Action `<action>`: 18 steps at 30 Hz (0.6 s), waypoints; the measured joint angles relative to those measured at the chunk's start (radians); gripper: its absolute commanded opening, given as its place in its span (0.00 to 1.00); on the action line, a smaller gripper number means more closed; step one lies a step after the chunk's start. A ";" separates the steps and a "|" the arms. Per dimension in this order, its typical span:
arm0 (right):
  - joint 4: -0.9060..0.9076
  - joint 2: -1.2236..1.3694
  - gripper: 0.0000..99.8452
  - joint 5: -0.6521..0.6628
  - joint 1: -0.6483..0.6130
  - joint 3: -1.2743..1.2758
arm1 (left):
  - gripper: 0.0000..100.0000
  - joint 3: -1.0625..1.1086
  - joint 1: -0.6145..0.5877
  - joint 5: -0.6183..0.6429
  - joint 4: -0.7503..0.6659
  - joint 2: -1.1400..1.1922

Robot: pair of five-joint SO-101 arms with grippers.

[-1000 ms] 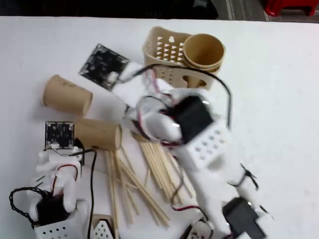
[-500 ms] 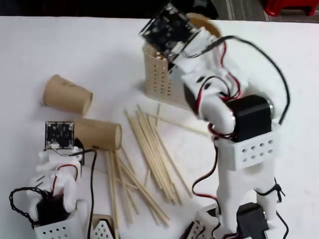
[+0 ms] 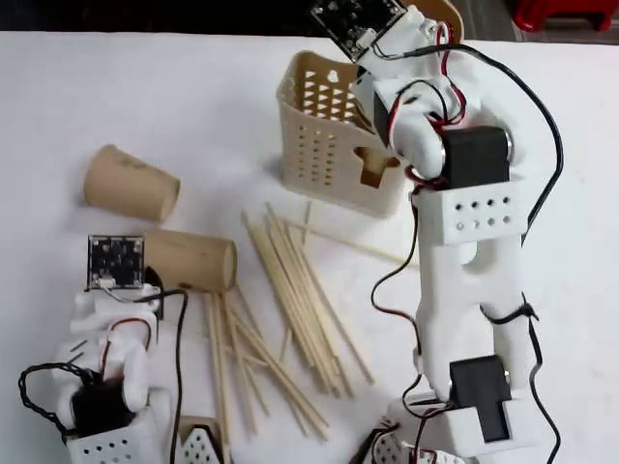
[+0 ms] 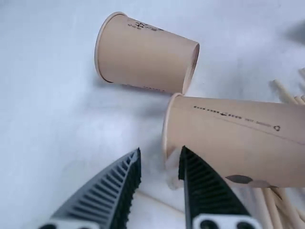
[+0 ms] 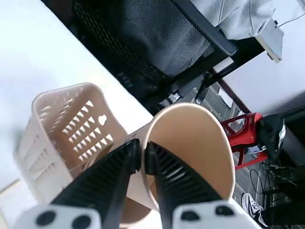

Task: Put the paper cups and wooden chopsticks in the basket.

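Observation:
My right gripper is shut on the rim of a paper cup, held up at the far right end of the perforated basket. From above, that cup peeks out behind the right arm, past the basket. Two more paper cups lie on their sides at the left, one farther back and one nearer. My left gripper is open just short of the nearer cup's rim, with the other cup beyond. Wooden chopsticks lie scattered mid-table.
The left arm rests at the table's near left corner. The right arm's body stands along the right side of the chopstick pile. Dark chairs and a red stool sit beyond the table's far edge.
The right arm swung up from over the chopsticks to the far side of the basket, and the cup at the basket's right end moved back and up with it. The left arm stayed still.

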 measured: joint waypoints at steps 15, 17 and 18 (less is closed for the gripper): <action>0.103 0.005 0.14 0.026 0.008 0.005 | 0.14 0.000 0.000 0.000 0.000 -0.005; 0.126 0.005 0.17 0.026 0.005 0.005 | 0.14 0.000 0.000 0.000 0.000 -0.005; 0.143 0.005 0.17 0.026 0.005 0.005 | 0.14 0.000 0.000 0.000 0.000 -0.005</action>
